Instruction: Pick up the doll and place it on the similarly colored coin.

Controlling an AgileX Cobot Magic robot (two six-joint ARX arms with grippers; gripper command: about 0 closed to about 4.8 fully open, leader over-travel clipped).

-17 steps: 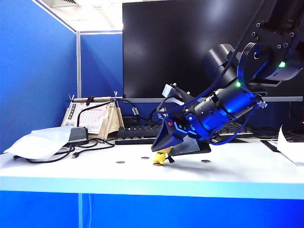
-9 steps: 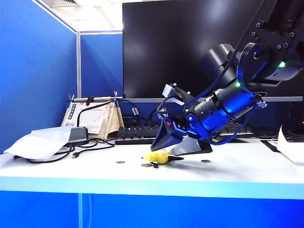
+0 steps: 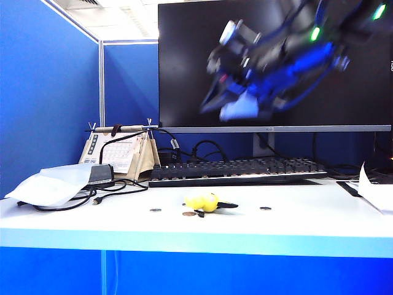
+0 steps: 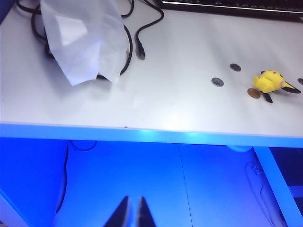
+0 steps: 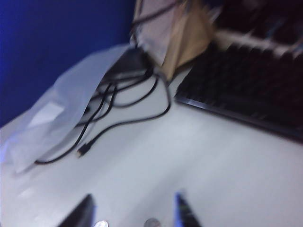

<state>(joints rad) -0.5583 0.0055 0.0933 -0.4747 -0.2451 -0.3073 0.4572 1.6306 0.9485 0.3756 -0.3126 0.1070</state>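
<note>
Right gripper point(image 3: 212, 101) has risen, fingers apart, doll point(image 3: 203, 202) far below.

The doll point(image 3: 204, 202) lies toppled on its side on the table point(image 3: 295, 226), near the middle of the front edge; the coin point(image 3: 189, 214) lies flat just beside it, toward that front edge, whether touching cannot be told; three other coins point(image 4: 217, 82) lie apart around them; behind runs a keyboard point(image 3: 236, 171) along the back edge, a monitor point(image 3: 184, 61) above it; cables point(image 3: 92, 195) and a plastic bag point(image 3: 52, 183) sit toward the left edge; the right gripper point(image 3: 215, 104) hangs high above the table, jaws parted; the left gripper point(image 4: 132, 215) hangs just out past the front edge, jaws nearly together.
</note>
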